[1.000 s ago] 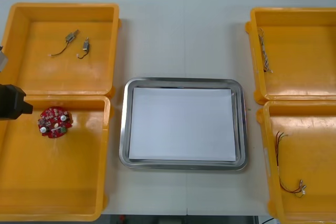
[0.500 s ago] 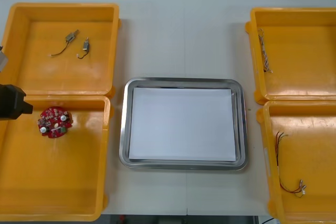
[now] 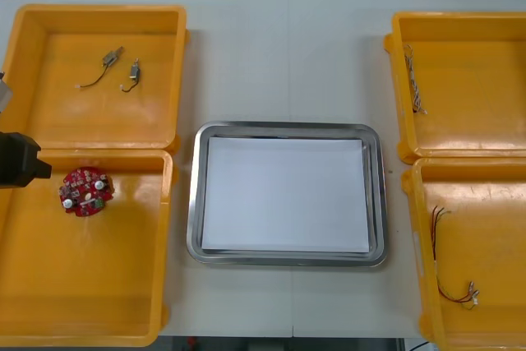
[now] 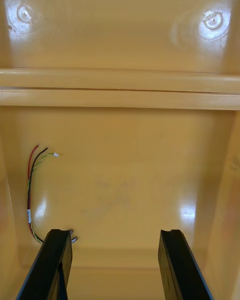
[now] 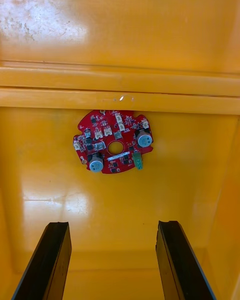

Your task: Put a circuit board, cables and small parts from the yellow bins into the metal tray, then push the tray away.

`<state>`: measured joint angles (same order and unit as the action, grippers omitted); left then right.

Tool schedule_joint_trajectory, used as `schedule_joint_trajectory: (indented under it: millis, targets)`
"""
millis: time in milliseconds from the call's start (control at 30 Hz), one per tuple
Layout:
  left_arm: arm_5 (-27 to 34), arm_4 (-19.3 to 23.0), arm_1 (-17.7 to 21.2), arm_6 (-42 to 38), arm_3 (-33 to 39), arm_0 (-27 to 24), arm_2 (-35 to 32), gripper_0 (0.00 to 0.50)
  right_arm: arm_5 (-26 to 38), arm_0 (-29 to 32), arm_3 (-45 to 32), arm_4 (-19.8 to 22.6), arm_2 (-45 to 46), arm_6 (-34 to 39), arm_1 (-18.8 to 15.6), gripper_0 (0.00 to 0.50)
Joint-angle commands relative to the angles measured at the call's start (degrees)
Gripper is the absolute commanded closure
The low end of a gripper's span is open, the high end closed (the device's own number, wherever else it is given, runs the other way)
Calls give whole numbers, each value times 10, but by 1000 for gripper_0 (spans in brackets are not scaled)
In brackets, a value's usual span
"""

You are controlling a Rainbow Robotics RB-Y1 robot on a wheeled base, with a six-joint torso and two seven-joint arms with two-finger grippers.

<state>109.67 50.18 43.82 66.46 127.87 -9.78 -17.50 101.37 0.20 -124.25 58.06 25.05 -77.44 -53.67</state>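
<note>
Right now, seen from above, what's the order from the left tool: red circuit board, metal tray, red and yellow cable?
1. Red circuit board, in the near left bin, just ahead of the open left tool.
2. Metal tray, mid-table.
3. Red and yellow cable, in the near right bin, beside the open right tool.

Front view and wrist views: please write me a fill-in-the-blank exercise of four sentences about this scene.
1. The board lies in the near ___ bin.
2. The tray is ___ inside.
3. The left gripper, short of the board, is ___.
4. The right gripper, beside the red and yellow cable, is ___.
Missing words: left; white; open; open.
</note>
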Motion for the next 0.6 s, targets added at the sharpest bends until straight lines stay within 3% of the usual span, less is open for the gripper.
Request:
schedule_joint_trajectory:
  millis: [33,600]
  targets:
    - [3,-4,22,37,17,10,-13,0,3,9,-1,3,18,25,-24,0]
    - [3,-4,22,37,17,10,-13,0,3,9,-1,3,18,25,-24,0]
